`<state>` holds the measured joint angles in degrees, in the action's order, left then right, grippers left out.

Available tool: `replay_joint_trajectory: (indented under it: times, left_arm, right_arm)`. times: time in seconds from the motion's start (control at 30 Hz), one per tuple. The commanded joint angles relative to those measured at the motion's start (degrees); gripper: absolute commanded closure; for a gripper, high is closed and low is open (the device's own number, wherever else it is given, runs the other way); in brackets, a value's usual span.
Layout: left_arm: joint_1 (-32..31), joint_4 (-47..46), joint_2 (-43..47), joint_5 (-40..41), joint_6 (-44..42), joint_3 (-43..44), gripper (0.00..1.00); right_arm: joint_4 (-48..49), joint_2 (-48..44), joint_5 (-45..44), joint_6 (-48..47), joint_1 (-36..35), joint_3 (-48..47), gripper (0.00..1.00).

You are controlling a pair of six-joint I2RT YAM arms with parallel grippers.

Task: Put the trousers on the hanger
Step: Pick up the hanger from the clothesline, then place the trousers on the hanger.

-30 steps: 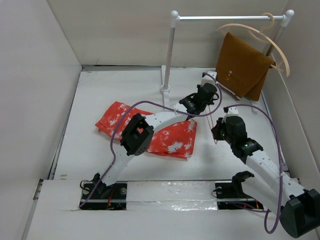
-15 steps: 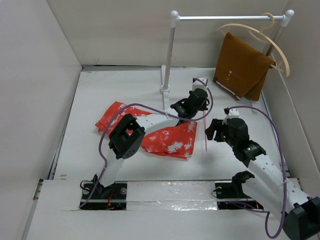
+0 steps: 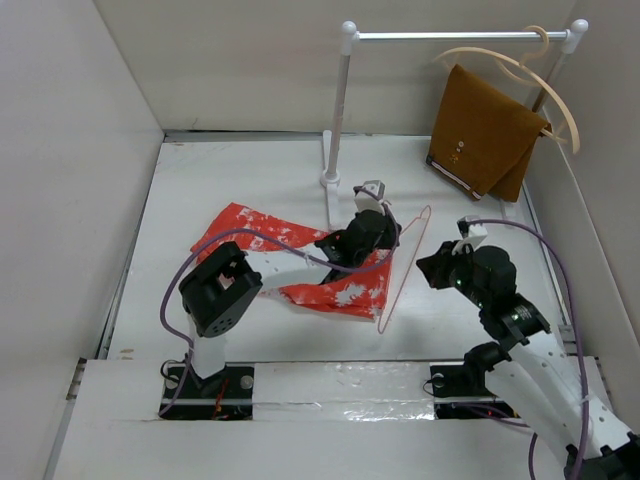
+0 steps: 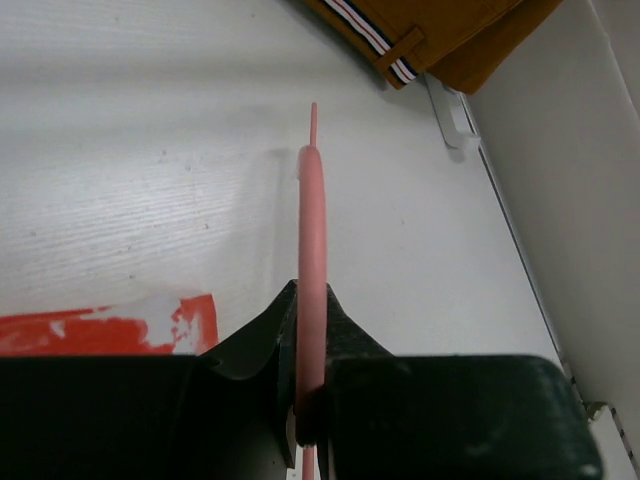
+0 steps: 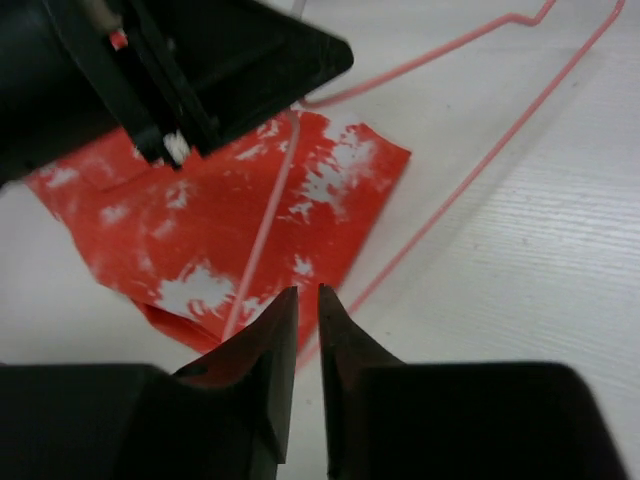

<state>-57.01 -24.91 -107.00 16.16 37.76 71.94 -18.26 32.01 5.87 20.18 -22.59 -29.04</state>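
Left gripper [image 4: 311, 300] pinches the hanger [image 4: 312, 200], which is in the air. Right gripper [image 5: 301, 305] hovers nearly closed, empty

Lab test cell, white walls [image 3: 70, 150], garment rail [image 3: 460, 35]

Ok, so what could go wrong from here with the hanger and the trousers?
The left claw pinches the thin hanger at one spot, so the wire could swivel or slip. The hanger is in the air, not on the trousers; lowering it may drag the fabric. The right claw, jaws barely apart and empty, may miss the wire.
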Motion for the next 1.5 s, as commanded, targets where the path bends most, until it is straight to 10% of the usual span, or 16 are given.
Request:
replay_joint_trajectory:
  times: [0.0, 0.3, 0.63, 0.97, 1.23, 1.47]
  left_arm:
    - [-2.0, -9.5, 5.0, 4.0, 6.4, -6.0, 1.00]
    - [-2.6, -16.1, 7.6, 12.8, 13.7, -18.6, 1.00]
    - [-2.6, -17.6, 7.3, 14.7, 14.1, -22.5, 1.00]
    - [-2.0, -18.2, 7.2, 14.0, 12.8, -23.4, 1.00]
    - [-1.0, -18.7, 9.0, 15.4, 10.6, -25.6, 1.00]
    - [0.8, -17.1, 12.9, 19.0, 5.9, -28.3, 1.00]
  right_arm:
    - [4.5, 1.6, 2.7, 1.7, -0.5, 1.6, 0.96]
    - [19.4, 17.4, 5.3, 5.3, -2.4, 6.0, 1.00]
    - [34.9, 35.7, 2.2, 9.3, -7.4, 6.8, 0.45]
    - [40.8, 43.8, -2.1, 13.6, -11.2, 8.4, 0.42]
    - [40.9, 39.9, -2.3, 13.7, -11.8, 9.9, 1.00]
    - [30.6, 25.9, -4.6, 10.8, -8.0, 10.7, 1.00]
